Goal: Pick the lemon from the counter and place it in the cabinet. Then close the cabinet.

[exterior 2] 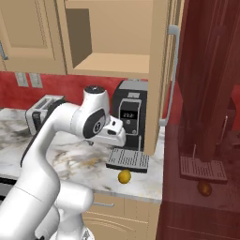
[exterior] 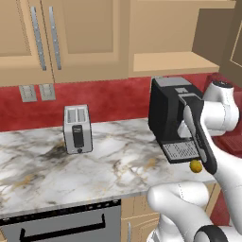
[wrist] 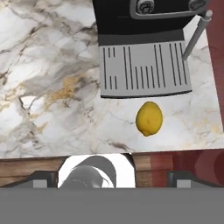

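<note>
Nearest, two dark fingers (wrist: pixel 40 178) set wide apart at the bottom of the hand view, holding nothing. Just beyond, near the front edge of the marble tabletop (wrist: pixel 52 87), a yellow lemon (wrist: pixel 149 118), lying apart from the fingers. Just behind the lemon, the grey drip tray (wrist: pixel 144 69) of a black coffee machine (exterior 2: pixel 130 115). Farther left along the tabletop, well apart from the lemon, a silver toaster (exterior: pixel 77 128) against the red wall. Higher up, above the coffee machine, an open tan cabinet (exterior 2: pixel 110 65) with a bare shelf, its door (exterior 2: pixel 159 75) swung out, silver bar handle (exterior 2: pixel 172 75) vertical.
</note>
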